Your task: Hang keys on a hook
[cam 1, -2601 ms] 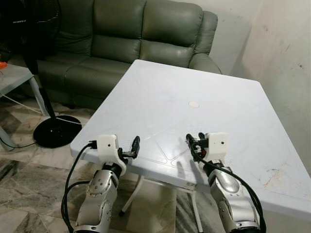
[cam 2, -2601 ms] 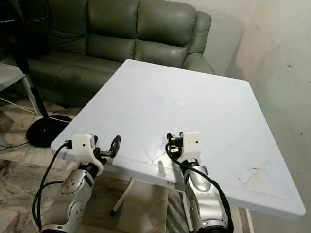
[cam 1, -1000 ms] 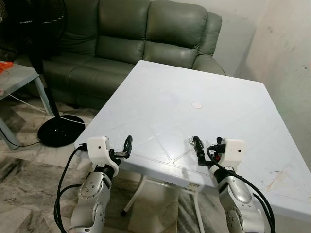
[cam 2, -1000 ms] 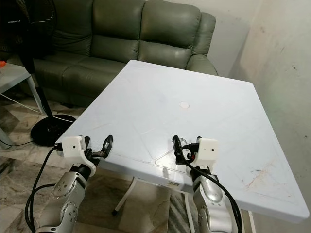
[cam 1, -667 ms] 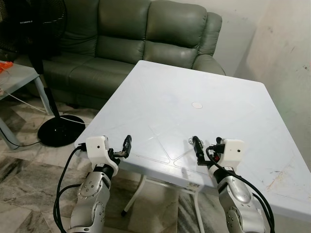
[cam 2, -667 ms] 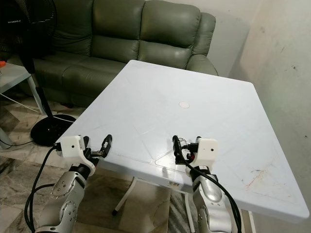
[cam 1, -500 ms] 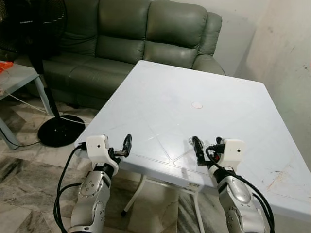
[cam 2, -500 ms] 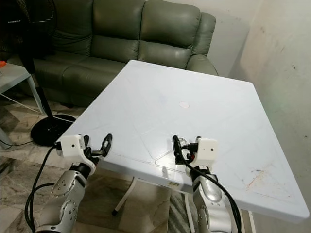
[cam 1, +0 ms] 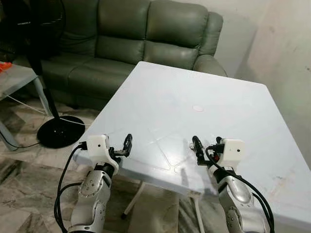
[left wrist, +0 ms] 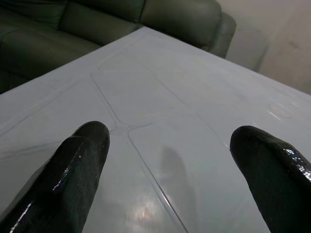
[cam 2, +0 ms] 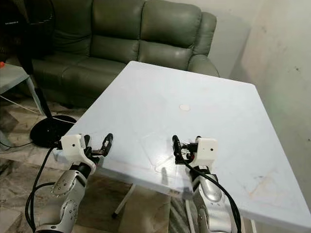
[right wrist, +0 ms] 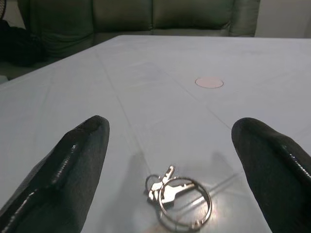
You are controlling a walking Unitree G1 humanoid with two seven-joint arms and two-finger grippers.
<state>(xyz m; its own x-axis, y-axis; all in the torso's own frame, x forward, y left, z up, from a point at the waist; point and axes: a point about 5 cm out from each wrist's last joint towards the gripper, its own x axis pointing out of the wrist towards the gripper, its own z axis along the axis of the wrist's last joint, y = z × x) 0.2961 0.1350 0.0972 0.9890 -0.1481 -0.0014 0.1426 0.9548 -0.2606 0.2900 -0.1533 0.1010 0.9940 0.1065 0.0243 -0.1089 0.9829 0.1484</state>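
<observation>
A small ring of silver keys [right wrist: 177, 196] lies flat on the white table [cam 1: 194, 77] near its front edge. My right gripper [right wrist: 170, 127] hovers low just behind the keys, open, its two black fingers [right wrist: 73, 165] spread wide to either side of them. From the head, the right gripper [cam 1: 206, 144] sits over the table's near edge with the keys [cam 1: 190, 144] as a faint glint at its tip. The left gripper [cam 1: 126, 144] is at the near left corner, open [left wrist: 170, 130] over bare tabletop, holding nothing.
A round white cap [cam 1: 198, 108] marks the table's middle. A green leather sofa [cam 1: 136, 34] stands behind the table. A black standing fan [cam 1: 60, 131] and a pale side table [cam 1: 12, 77] are at the left. A plain wall [cam 1: 286, 58] runs along the right.
The head view has shifted slightly since 2.6 s ago. Over the last second both grippers have stayed at the table's near edge and the keys have not moved.
</observation>
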